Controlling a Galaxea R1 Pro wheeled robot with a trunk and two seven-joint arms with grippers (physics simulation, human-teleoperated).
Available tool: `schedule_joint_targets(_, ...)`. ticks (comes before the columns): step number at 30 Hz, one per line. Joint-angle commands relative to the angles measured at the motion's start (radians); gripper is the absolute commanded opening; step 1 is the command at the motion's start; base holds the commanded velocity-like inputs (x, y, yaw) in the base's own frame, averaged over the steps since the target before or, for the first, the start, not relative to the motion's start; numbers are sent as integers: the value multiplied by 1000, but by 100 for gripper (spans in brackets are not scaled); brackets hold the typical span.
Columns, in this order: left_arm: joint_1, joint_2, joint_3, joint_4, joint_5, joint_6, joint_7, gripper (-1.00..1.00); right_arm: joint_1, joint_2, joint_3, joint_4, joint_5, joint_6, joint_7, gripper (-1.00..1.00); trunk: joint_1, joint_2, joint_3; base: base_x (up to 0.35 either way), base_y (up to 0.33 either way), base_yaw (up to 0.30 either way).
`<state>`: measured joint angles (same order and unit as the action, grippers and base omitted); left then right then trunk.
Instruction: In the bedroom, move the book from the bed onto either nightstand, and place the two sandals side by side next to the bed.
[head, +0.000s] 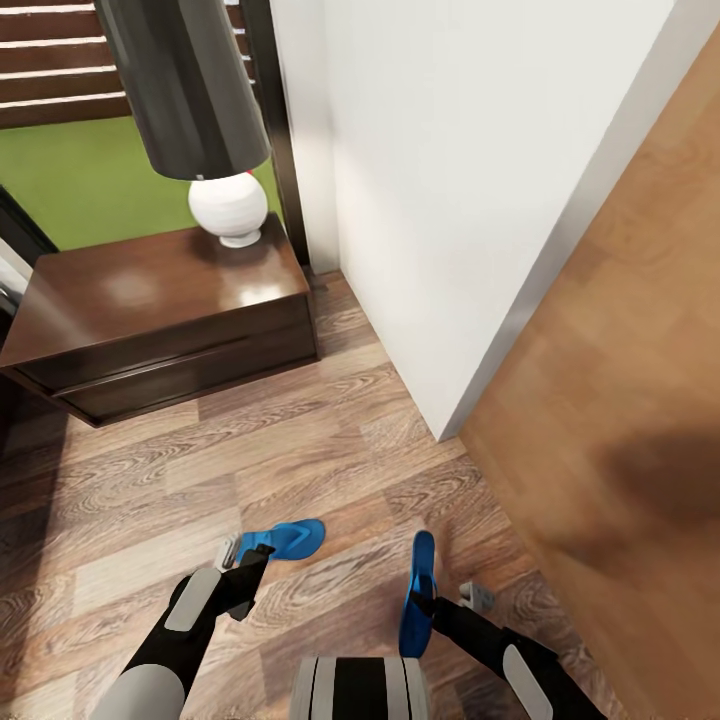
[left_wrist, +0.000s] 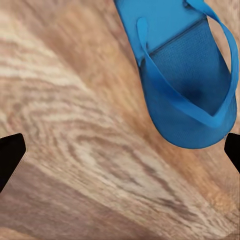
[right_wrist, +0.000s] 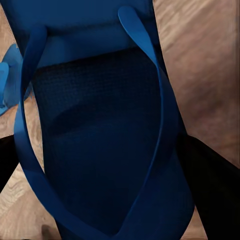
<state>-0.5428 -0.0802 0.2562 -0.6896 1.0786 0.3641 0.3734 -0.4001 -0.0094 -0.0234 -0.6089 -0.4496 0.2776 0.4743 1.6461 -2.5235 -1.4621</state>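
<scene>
Two bright blue sandals show low in the head view. One sandal (head: 287, 538) lies flat on the wood floor just beyond my left gripper (head: 236, 562), which is open; in the left wrist view that sandal (left_wrist: 187, 95) rests ahead of the spread fingertips (left_wrist: 9, 155). The other sandal (head: 420, 590) is turned on its edge above the floor, with my right gripper (head: 428, 606) shut on it; up close its sole (right_wrist: 100, 135) sits between the dark fingers (right_wrist: 212, 190). The dark-brown nightstand (head: 130, 290) stands at the upper left, its glossy top bare in front.
A lamp with a white round base (head: 228, 205) and black shade (head: 185, 80) stands on the nightstand's back corner. A white wall corner (head: 450, 200) juts out ahead. A tan wooden door (head: 620, 400) runs along the right. Wood floor (head: 300, 440) lies between.
</scene>
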Motion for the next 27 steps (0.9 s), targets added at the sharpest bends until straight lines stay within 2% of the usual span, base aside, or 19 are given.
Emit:
schedule_joint_targets(1,0,-1,5,-2,9,4,7,100,0,0,-3,-1,-11,10,3,-100,0,-1,-5,0,0,0)
schedule_joint_targets(20,0,-1,5,-2,9,4,7,100,0,0,-3,-1,-11,9,3,-100,9,-5,-78,0,0,0)
schedule_joint_targets(27,0,-1,5,-2,9,4,7,100,0,0,-3,-1,-11,9,3,-100,9,-5,-78,0,0,0)
